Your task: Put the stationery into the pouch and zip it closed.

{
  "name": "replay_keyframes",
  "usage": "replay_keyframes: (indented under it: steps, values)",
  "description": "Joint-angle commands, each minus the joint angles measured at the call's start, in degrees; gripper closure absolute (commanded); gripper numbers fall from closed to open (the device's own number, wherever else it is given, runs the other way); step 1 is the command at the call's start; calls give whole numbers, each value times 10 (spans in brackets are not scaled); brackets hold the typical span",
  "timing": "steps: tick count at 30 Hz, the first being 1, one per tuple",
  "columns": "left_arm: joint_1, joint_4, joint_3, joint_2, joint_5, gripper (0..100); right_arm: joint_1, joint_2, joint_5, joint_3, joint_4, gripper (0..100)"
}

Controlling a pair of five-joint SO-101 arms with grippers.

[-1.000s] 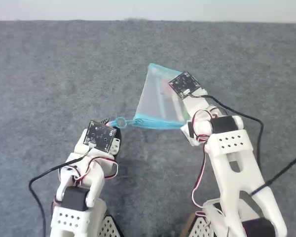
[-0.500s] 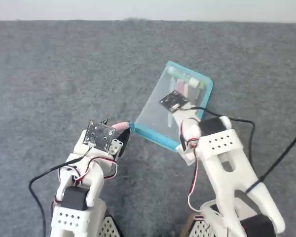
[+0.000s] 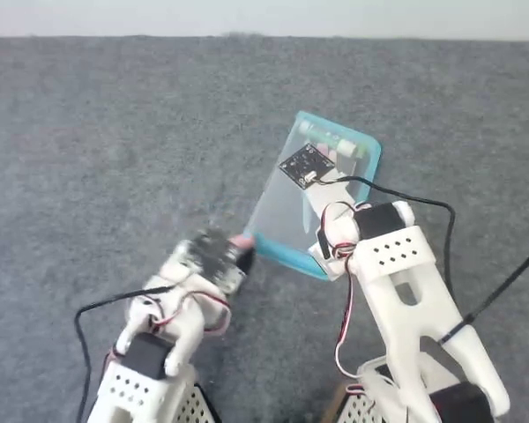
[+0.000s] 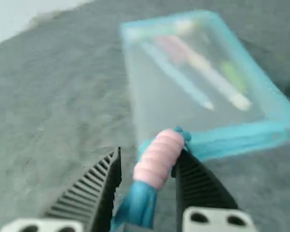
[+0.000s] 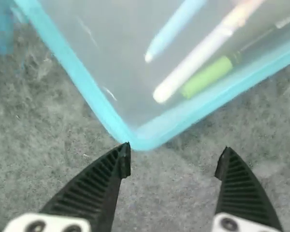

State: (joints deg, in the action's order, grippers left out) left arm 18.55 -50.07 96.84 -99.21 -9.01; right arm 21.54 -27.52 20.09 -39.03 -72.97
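A clear pouch (image 3: 291, 207) with a turquoise edge lies flat on the grey carpet, with pens (image 4: 203, 72) inside it. Its pink ribbed zip pull (image 4: 157, 157) sits at the near left corner. My left gripper (image 3: 236, 249) is at that corner. The pull lies between its fingers (image 4: 195, 186), against one of them and with a gap to the other. My right gripper (image 5: 175, 154) stands open just above the carpet, its fingers either side of the pouch's near right corner (image 5: 137, 140) without touching it. The pen tips (image 5: 159, 94) lie close to that corner.
Grey carpet (image 3: 115, 132) spreads all round the pouch, with a pale wall strip at the far edge. The right arm (image 3: 388, 264) leans over the pouch's right side. Cables trail from both arms.
The pouch, first held up taut between both grippers, has dropped flat onto the carpet. My right gripper has let go of its corner. The left arm has swung right, toward the pouch.
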Motion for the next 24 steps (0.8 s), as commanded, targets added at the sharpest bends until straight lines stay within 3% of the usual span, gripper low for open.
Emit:
replay_keyframes:
  steps: [1,5,11,16,20,24]
  values:
    - [78,-33,-10,-10,-29,771,0,-6,-7,26,9,718]
    - [9,-25,-27,-10,-24,702,0,-5,-7,16,9,718]
    - [-94,15,-41,-10,31,702,0,-6,-8,11,10,720]
    - [-140,46,-40,-11,55,718,-2,-16,-38,11,11,758]
    - [-158,63,-41,-11,53,801,-58,-80,-40,-29,55,846]
    - [-162,90,-40,-11,53,810,-102,-172,-40,-118,123,887]
